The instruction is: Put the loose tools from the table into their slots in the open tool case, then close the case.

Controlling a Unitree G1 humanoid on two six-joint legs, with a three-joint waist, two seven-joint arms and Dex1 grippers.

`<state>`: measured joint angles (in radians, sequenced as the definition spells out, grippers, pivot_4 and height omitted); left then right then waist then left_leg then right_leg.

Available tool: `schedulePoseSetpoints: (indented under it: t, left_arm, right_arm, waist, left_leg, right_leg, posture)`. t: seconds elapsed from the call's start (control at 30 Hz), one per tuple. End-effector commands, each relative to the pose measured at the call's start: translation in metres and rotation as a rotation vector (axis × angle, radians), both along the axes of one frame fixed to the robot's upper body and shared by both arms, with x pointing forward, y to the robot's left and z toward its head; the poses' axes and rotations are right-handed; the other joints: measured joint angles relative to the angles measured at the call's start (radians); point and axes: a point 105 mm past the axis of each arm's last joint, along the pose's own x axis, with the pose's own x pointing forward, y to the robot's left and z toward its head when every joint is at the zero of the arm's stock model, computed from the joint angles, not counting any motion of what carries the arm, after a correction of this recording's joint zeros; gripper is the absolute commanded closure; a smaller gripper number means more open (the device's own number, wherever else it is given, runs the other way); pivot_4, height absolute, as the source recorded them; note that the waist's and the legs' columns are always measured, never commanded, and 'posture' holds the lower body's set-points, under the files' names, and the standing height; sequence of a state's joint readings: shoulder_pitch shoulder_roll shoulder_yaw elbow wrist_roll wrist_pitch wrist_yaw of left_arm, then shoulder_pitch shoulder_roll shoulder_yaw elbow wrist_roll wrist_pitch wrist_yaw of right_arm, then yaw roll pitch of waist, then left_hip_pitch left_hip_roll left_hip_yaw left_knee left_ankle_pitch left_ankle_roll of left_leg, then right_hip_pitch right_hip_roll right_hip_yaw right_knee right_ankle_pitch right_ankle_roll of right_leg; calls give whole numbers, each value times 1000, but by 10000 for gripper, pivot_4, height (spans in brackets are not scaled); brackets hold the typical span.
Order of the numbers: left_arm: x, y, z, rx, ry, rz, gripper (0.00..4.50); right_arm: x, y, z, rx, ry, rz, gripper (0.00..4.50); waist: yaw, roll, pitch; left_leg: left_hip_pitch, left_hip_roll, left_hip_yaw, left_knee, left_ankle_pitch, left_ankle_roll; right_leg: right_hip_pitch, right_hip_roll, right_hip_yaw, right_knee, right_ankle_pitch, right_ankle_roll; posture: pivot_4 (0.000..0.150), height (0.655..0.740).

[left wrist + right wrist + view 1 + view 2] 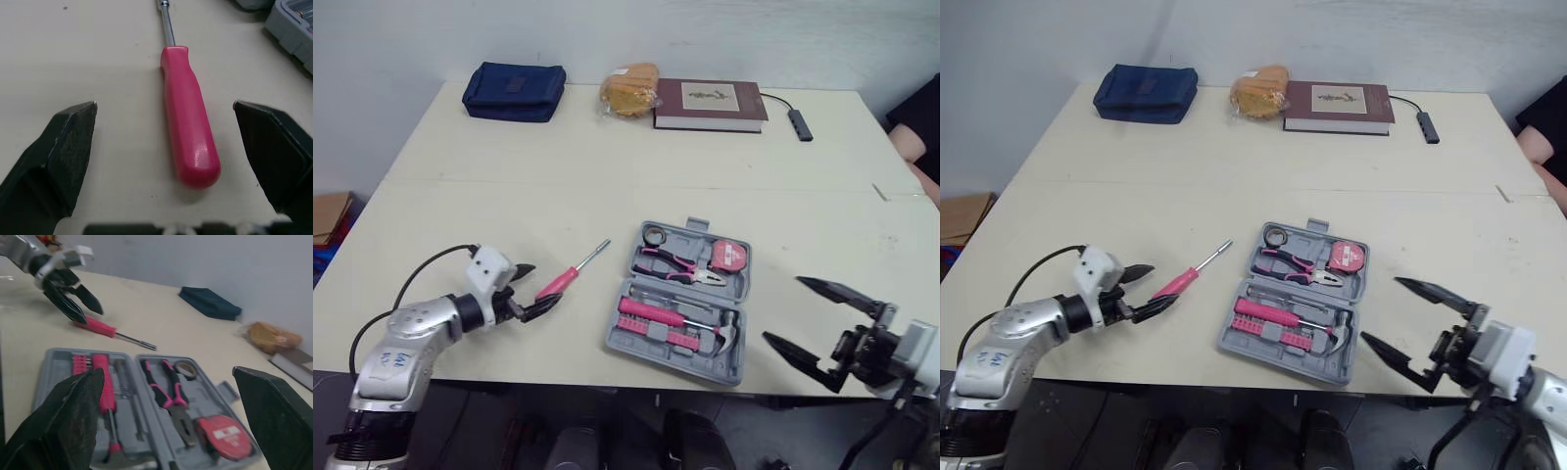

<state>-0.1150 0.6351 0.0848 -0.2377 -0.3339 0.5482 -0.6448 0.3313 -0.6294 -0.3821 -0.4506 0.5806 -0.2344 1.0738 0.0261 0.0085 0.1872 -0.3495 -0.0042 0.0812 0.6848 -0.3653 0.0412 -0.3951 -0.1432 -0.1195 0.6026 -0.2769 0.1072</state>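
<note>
Screwdriver point(188, 122) lies on the worktop point(509, 196) between the spread fingers point(68, 147) of the left tool point(545, 283); right tool point(783, 309) hangs released beside the case point(617, 341).

Head pair overhead — wrists facing screwdriver point(188, 122)

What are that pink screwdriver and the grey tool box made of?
The pink screwdriver has a handle that looks like glossy moulded plastic, with light glinting off its rounded end; its shaft looks like bright metal. The grey tool case seems matte moulded plastic, with tool-shaped recesses formed in it.
</note>
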Motion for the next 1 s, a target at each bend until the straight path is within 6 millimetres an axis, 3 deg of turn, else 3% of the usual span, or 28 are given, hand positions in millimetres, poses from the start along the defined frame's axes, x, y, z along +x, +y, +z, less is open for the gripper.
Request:
schedulePoseSetpoints:
  t: [0.03,0.1,0.17,0.23,0.33,0.43,0.6,0.8,0.9,1.0]
  left_arm:
    - [6,-9,2,21,-27,40,0]
    - [5,-16,1,-3,-16,28,0]
    - [5,-18,-3,11,-4,33,5337]
    - [6,-21,-6,15,5,37,12450]
    - [7,-26,-8,-8,14,29,26737]
    - [11,-31,1,-26,-28,-10,38636]
    - [9,-51,38,-51,-178,-278,38837]
    - [-19,-84,70,-64,-234,-677,38837]
    - [-35,-97,70,-22,-204,-867,38837]
    - [-47,-113,56,79,-102,-1030,38837]
  right_arm:
    - [0,4,4,-5,-20,8,1280]
    - [1,4,1,-7,-13,5,1280]
    - [0,4,0,-12,-8,5,0]
    - [-1,4,-1,-12,-5,-1,0]
    - [-2,3,-1,-16,-5,-16,0]
    - [-4,1,-2,-24,-5,-28,0]
    - [-9,-5,-3,-50,0,-59,0]
    - [-17,-14,-3,-61,13,-110,0]
    - [-21,-16,-2,-69,29,-133,0]
    - [-23,-16,-2,-77,48,-155,0]
  waist:
    - [0,0,0]
    - [1,0,0]
    - [0,0,0]
    - [0,0,0]
    - [1,0,0]
    - [2,0,0]
    - [0,0,0]
    - [-1,0,0]
    - [-1,0,0]
    - [1,0,0]
  left_leg:
    - [0,0,0,0,0,0]
    - [0,0,0,0,0,0]
    - [0,0,0,0,0,0]
    - [0,0,0,0,0,0]
    - [0,0,0,0,0,0]
    - [0,0,0,0,0,0]
    - [0,0,0,0,0,0]
    - [0,1,0,0,1,-1]
    - [-1,2,0,1,1,-1]
    - [-1,1,0,1,1,-1]
  right_leg:
    - [0,0,0,0,0,0]
    - [0,2,0,0,0,0]
    - [0,3,0,0,0,0]
    - [0,4,0,0,0,0]
    - [0,4,0,0,0,0]
    - [0,4,0,0,0,0]
    - [0,6,0,0,0,0]
    - [0,8,0,-1,0,0]
    - [0,10,0,-2,0,0]
    - [0,10,1,-1,0,0]
  posture:
    - [1500,7400]
    - [1500,7400]
    - [1500,7400]
    - [1500,7400]
    - [1500,7400]
    - [1500,7400]
    - [1500,7400]
    - [1500,7400]
    - [1500,7400]
    - [1500,7400]
